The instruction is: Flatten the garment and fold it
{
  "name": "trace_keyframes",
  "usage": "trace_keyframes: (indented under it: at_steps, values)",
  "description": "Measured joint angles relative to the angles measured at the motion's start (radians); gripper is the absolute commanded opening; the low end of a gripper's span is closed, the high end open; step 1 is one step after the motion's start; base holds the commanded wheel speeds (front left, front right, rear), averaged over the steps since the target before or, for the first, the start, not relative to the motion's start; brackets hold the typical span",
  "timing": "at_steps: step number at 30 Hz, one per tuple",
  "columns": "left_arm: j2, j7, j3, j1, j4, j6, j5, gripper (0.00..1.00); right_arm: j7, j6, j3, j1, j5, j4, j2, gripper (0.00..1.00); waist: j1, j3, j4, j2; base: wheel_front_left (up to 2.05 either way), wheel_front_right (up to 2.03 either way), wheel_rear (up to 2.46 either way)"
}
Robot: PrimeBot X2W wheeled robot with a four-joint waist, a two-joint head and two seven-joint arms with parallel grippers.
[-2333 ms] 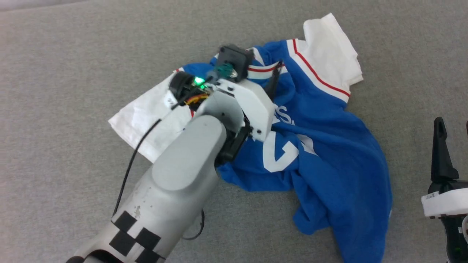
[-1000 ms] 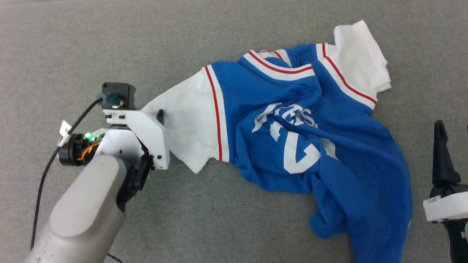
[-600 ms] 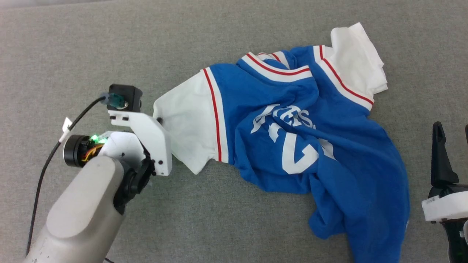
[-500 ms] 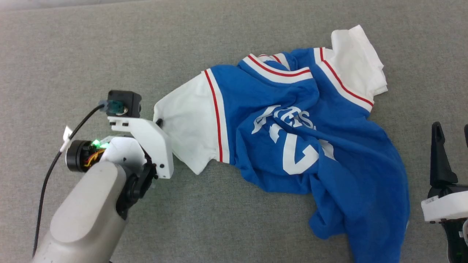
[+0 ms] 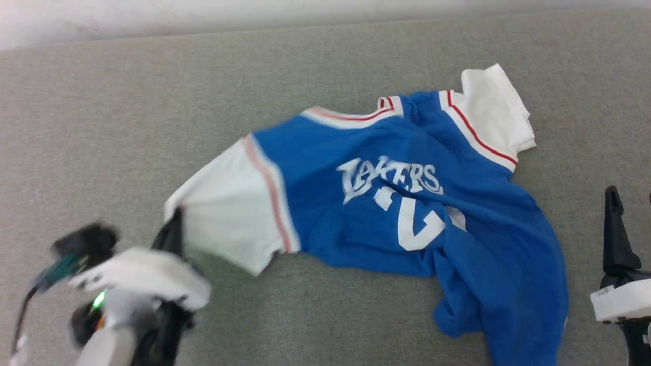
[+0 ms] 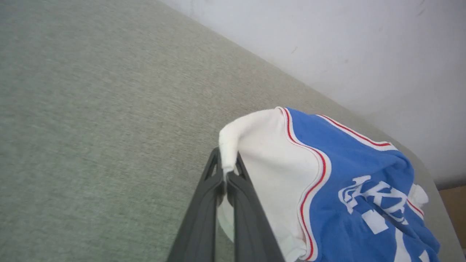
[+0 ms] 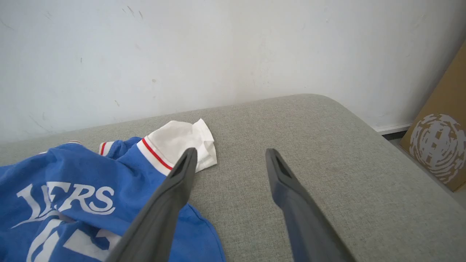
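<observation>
My left fingers (image 6: 214,182) clamp the shirt (image 6: 349,160) by its white sleeve edge, lower left; right fingers (image 7: 180,178) spread wide, empty, shirt just left.

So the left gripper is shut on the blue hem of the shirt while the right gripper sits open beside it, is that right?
Not quite. The left gripper is shut on the white sleeve of the shirt, not on the blue hem; the left wrist view shows it. The right gripper does sit open beside it.
</observation>
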Motion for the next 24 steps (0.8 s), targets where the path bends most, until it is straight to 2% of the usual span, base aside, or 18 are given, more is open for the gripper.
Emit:
trace_keyframes:
  at_steps: [3, 8, 14, 16, 19, 24]
  values:
    - [0.022, -0.028, 0.088, 0.136, -0.067, 0.047, -0.027, 0.0, 0.0, 0.0, -0.009, 0.01, 0.001, 0.001, 0.0, 1.0, 0.0, -0.011, 0.016, 0.0, 0.0, 0.0, 0.0]
    - [0.055, -0.051, 0.19, 0.298, -0.137, 0.089, -0.048, 0.0, 0.007, 0.0, -0.011, 0.012, 0.001, -0.002, 0.0, 1.0, -0.0001, -0.019, 0.046, 0.0, 0.0, 0.0, 0.0]
    - [0.05, -0.066, 0.204, 0.326, -0.194, 0.095, -0.05, 0.0, 0.051, 0.0, 0.022, -0.007, -0.047, -0.05, -0.001, 1.0, -0.0001, -0.014, 0.078, 0.0, 0.0, 0.0, 0.0]
    - [0.046, -0.066, 0.199, 0.325, -0.202, 0.095, -0.05, 0.0, 0.089, 0.0, 0.07, -0.057, -0.063, -0.079, -0.006, 1.0, -0.0001, -0.008, 0.083, 0.0, 0.0, 0.0, 0.0]
    - [0.043, -0.066, 0.176, 0.314, -0.208, 0.095, -0.049, 0.0, 0.175, 0.0, 0.128, -0.186, -0.025, -0.092, -0.038, 1.0, 0.0001, 0.009, 0.087, 0.0, 0.0, 0.0, 0.0]
    - [0.036, -0.066, 0.135, 0.253, -0.215, 0.086, -0.036, 0.0, 0.346, 0.0, 0.165, -0.441, 0.027, -0.005, -0.153, 1.0, 0.0002, 0.051, 0.095, 0.0, 0.0, 0.0, 0.0]
